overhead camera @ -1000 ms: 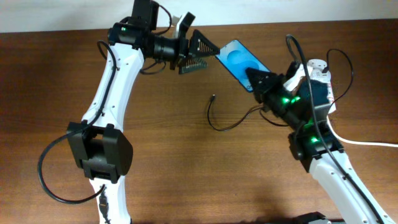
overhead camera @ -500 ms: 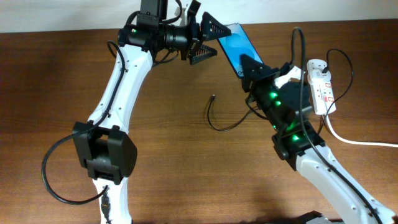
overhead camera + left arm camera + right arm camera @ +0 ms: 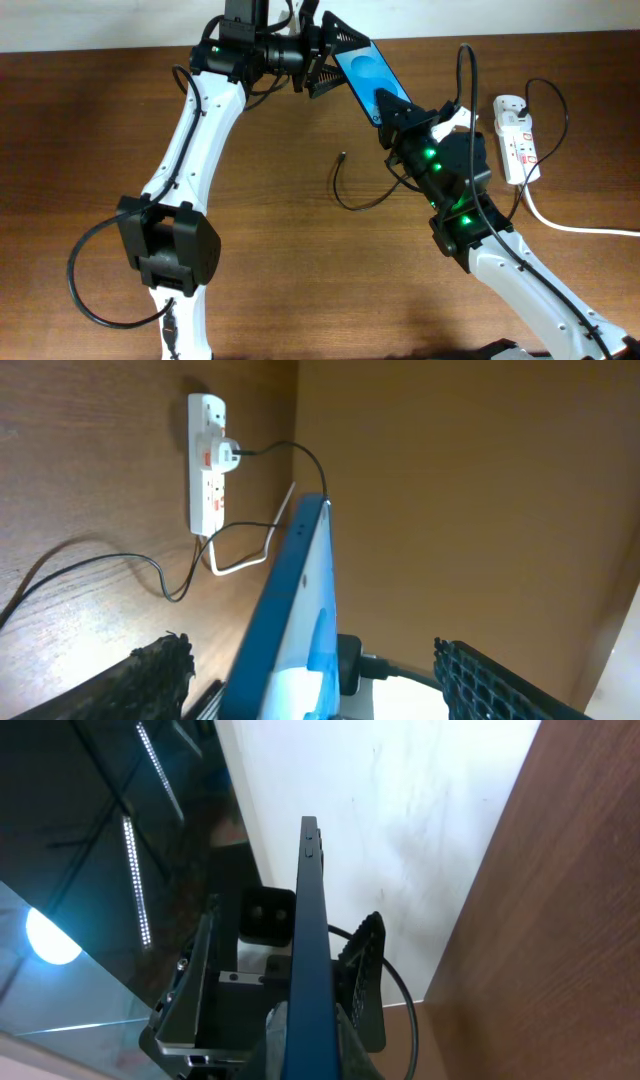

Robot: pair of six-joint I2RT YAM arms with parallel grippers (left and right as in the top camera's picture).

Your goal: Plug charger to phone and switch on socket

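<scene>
The phone [image 3: 365, 72], blue screen lit, is held in the air over the far middle of the table. My right gripper [image 3: 393, 108] is shut on its lower end. My left gripper [image 3: 335, 60] is open, its jaws spread wide on either side of the phone's upper end. In the left wrist view the phone [image 3: 295, 590] stands edge-on between the open jaws [image 3: 310, 650]. In the right wrist view the phone [image 3: 312, 920] rises edge-on from my shut fingers [image 3: 310, 1060]. The charger [image 3: 340, 195] lies loose on the table, its tip free. The socket [image 3: 518, 135] lies at the right.
The socket [image 3: 207, 460] has a white plug in it, and a thick white lead [image 3: 580, 228] runs off to the right. A white wall borders the table's far edge. The charger cable [image 3: 100, 565] curls on the wood below the phone.
My right arm has carried the phone left and toward the far edge. My left gripper has turned to face it, and the phone's upper end now sits between its open jaws.
</scene>
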